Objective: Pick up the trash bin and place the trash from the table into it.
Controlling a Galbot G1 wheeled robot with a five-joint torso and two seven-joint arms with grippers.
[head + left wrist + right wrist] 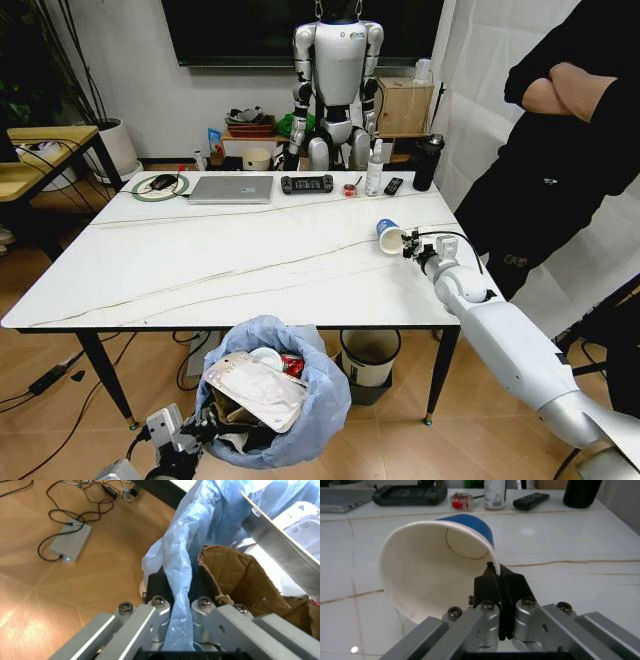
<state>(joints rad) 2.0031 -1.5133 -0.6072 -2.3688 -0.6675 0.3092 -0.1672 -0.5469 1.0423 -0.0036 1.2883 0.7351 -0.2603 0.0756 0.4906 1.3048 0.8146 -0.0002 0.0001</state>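
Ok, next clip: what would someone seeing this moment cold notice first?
Probably the trash bin, stuffed with cardboard and wrappers, held just below the table's near edge by the left gripper, shut on its blue bag rim. Then the right gripper out over the table's right side, pinching the rim of a blue-white paper cup lying on its side.

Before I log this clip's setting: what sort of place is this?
Likely a robotics lab or office meeting room: a white marble-look table carries a silver laptop and black game controller, and a silver humanoid robot stands behind it.
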